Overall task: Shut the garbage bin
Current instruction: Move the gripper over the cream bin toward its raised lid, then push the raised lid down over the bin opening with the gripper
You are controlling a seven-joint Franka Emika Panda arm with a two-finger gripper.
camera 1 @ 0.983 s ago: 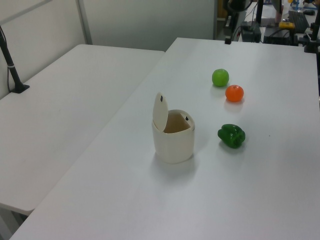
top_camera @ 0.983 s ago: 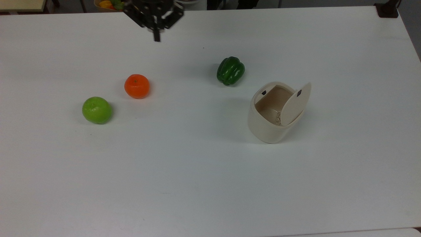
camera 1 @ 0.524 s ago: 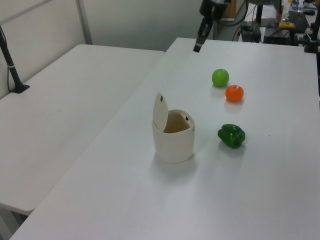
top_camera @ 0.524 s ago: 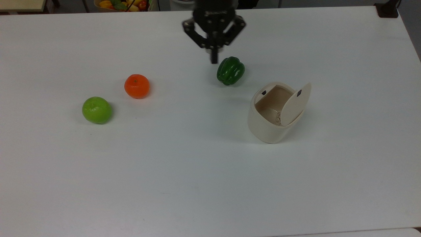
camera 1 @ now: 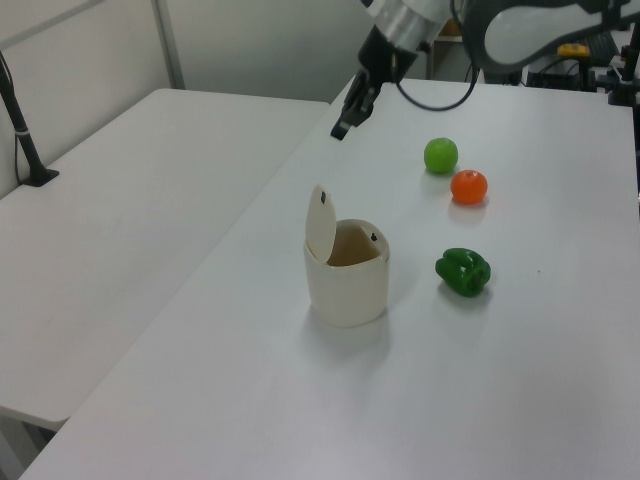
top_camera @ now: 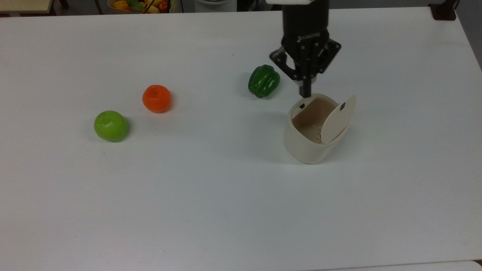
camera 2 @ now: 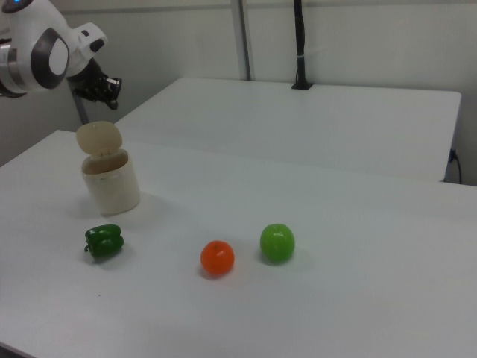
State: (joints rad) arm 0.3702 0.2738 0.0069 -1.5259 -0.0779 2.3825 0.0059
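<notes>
The cream-beige garbage bin (top_camera: 307, 148) stands on the white table, its flat lid (top_camera: 338, 119) hinged up and open on the top view's right, with a small black mark near its top. My gripper (top_camera: 305, 93) hangs with its fingers pressed together and nothing in them, its tip over the bin's far rim in the top view. In the left view the gripper (camera 1: 341, 129) is well above the bin (camera 1: 347, 288) and its raised lid (camera 1: 320, 222). In the right view the gripper (camera 2: 110, 84) is above the lid (camera 2: 98, 139) of the bin (camera 2: 112, 185).
A green bell pepper (top_camera: 264, 81) lies just to the top view's left of the gripper. An orange (top_camera: 156, 98) and a green round fruit (top_camera: 111, 126) sit further left. A fruit basket (top_camera: 139, 4) is past the far edge. A second table (camera 1: 120, 200) adjoins.
My gripper has swept from the top view's upper left to the right and toward the bin, now reaching its far rim. The bin, lid and fruit have not moved.
</notes>
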